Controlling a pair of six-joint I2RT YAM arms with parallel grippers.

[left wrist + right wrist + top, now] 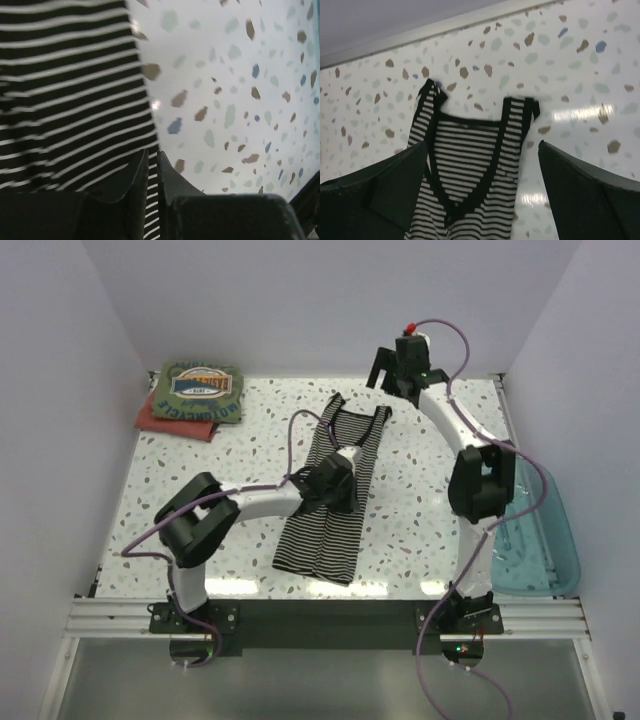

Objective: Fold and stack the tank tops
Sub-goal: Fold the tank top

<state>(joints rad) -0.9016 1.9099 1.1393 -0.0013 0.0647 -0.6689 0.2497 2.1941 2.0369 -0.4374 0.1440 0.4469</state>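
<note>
Left gripper [343, 462] shut just above the striped tank top [322, 535]; right gripper [398, 375] hanging open.

From the top, the striped tank top is lying lengthwise at centre frame on the speckled table [430, 510]. The left arm is covering its middle. A folded olive tank top [200, 392] is sitting on a red tank top [160, 422] at upper left, and a blue basket [540, 550] is at lower right. In the left wrist view, the jaws are showing only a thin slit, with the cloth's right edge running beneath it. In the right wrist view, the fingers [395, 190] are spread wide, holding nothing, over the neckline.
</note>
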